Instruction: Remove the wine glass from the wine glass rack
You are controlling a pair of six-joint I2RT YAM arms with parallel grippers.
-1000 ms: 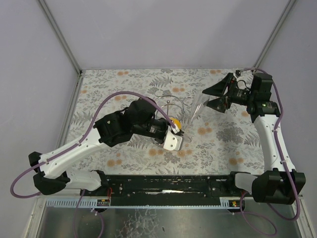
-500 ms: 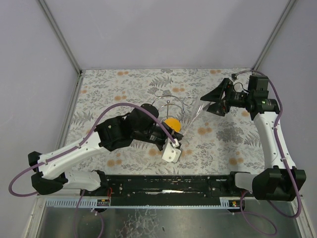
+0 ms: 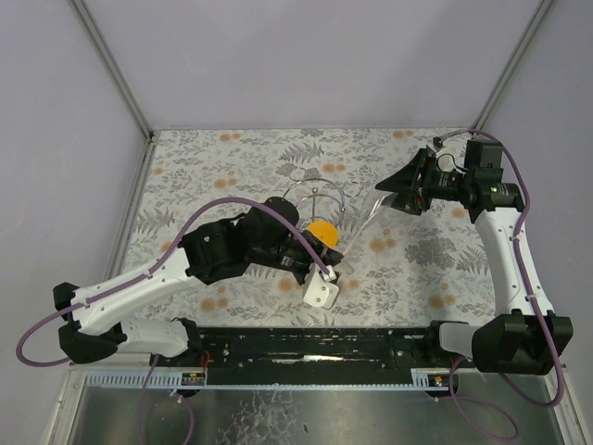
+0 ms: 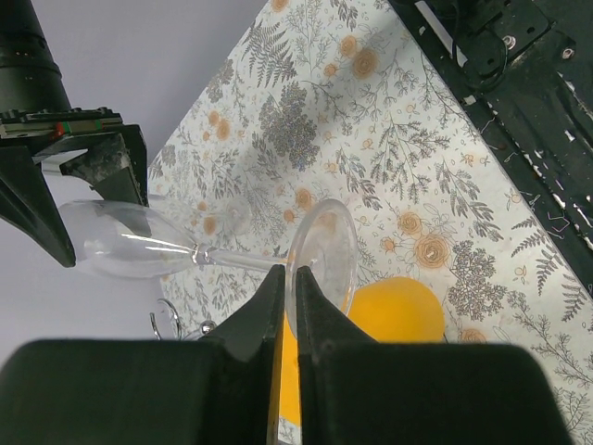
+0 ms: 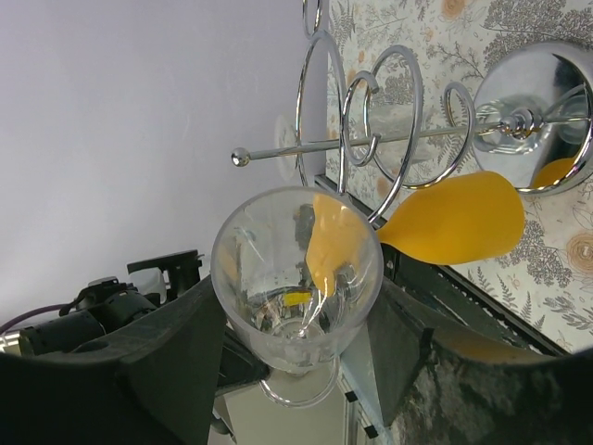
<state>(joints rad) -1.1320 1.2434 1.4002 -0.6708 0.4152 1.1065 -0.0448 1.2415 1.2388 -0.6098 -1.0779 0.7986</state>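
Note:
The clear wine glass [image 3: 369, 206] lies on its side in the air between my two grippers, off the chrome wine glass rack [image 3: 315, 193]. My left gripper [image 4: 290, 273] is shut on the rim of the glass's round foot [image 4: 326, 255]. The stem runs right to the bowl [image 4: 125, 243]. My right gripper [image 5: 296, 289] is closed on the bowl, one finger on each side of it. The rack's loops [image 5: 371, 120] and ball-tipped post show just behind the bowl.
An orange rounded thing [image 3: 321, 229] sits by my left gripper's fingers, over the rack's shiny disc base [image 5: 537, 120]. The floral tablecloth [image 3: 241, 162] covers the table. Grey walls stand on three sides. A black rail [image 3: 315, 343] runs along the near edge.
My left gripper has kept the glass in about the same place beside the rack. My right gripper has closed, and its fingers now flank the bowl.

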